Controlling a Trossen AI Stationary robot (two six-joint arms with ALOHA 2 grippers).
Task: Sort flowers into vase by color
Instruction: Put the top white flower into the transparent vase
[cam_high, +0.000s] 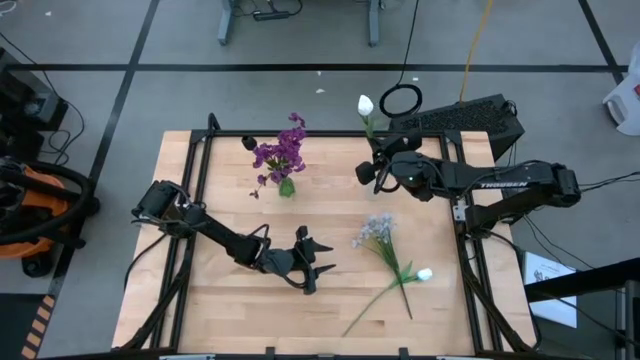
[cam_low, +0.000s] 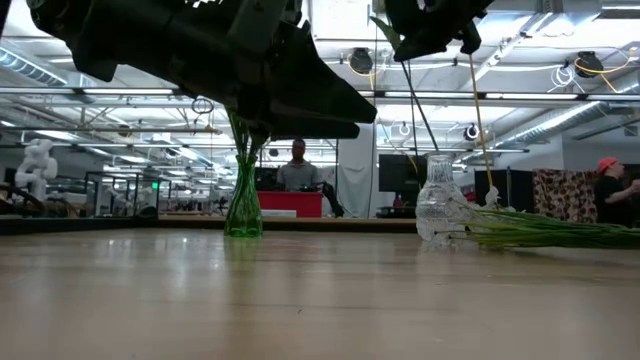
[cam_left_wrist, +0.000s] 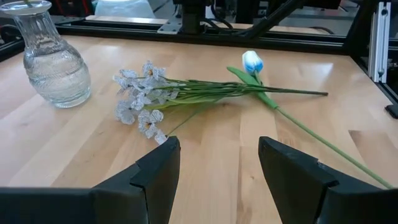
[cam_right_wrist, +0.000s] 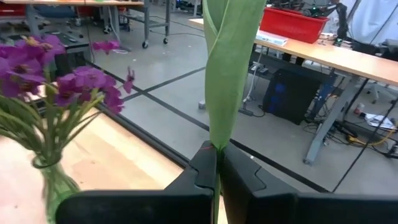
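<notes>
The bench (cam_high: 230, 300) of pale wood fills the near ground, and over its near-left part hangs the left end effector (cam_high: 318, 256), its two dark fingers (cam_left_wrist: 149, 180) spread apart with nothing between them, pointing toward the loose flowers to its right. Farther back and left of centre stands a green vase (cam_high: 287, 187) holding the purple flowers (cam_high: 281, 151), their blossoms bunched above its neck. Right of the left end effector, on the near-right part of the bench, lie the loose flowers: a pale grey-lilac cluster (cam_high: 375, 229) with its green stems running toward the near edge, and across those stems a white tulip (cam_high: 424, 274). A clear glass vase (cam_low: 440, 201) stands near them, just beside the lilac blossoms in the left wrist view. At the far right of the bench the right end effector (cam_high: 377, 172) is closed tightly on the green stem of a second white tulip (cam_high: 366, 104), held upright above the bench with its bud toward the far edge; the right wrist view shows a broad leaf rising from between the pinched fingers (cam_right_wrist: 198, 175). In the room beyond the bench, a person (cam_low: 297, 170) sits behind a red box.
</notes>
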